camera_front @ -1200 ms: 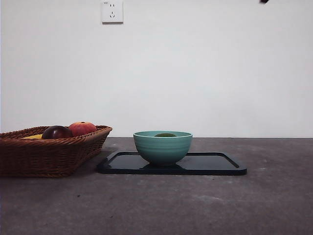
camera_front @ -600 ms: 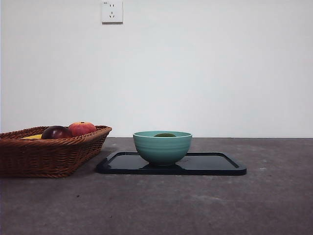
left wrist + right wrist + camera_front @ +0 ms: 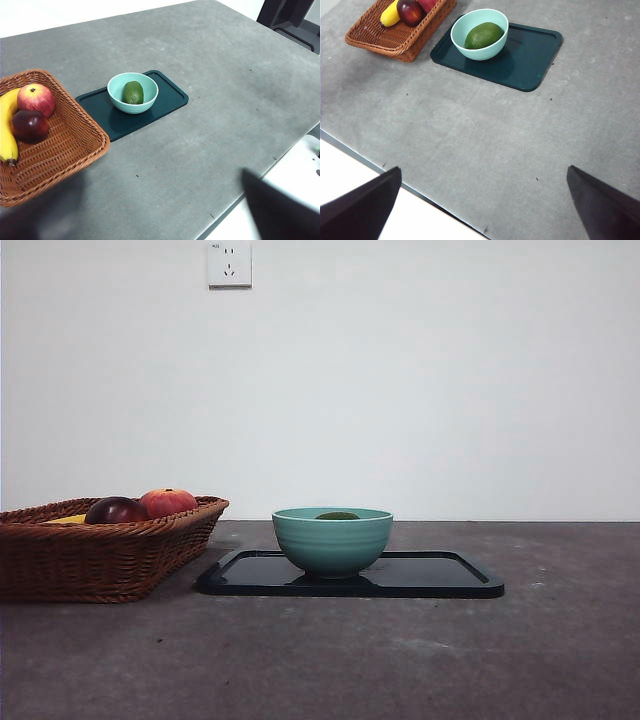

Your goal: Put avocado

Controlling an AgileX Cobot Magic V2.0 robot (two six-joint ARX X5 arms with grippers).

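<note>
The dark green avocado (image 3: 483, 35) lies inside a teal bowl (image 3: 457, 30), which stands on a dark tray (image 3: 530, 55). In the front view only the avocado's top (image 3: 337, 516) shows above the bowl's rim (image 3: 332, 540). It also shows in the left wrist view (image 3: 133, 92). Both grippers are raised high over the near table edge, far from the bowl. My left gripper (image 3: 155, 210) is open and empty. My right gripper (image 3: 482, 200) is open and empty. Neither arm shows in the front view.
A wicker basket (image 3: 100, 555) stands left of the tray (image 3: 440, 575), holding a dark maroon fruit (image 3: 115, 510), a red-orange fruit (image 3: 168, 502) and a banana (image 3: 6, 125). A black stand (image 3: 285, 12) sits beyond the table's far corner.
A black arm tip at the front view's top right corner one second ago has left the picture. The bowl, avocado, tray and basket have not moved.
</note>
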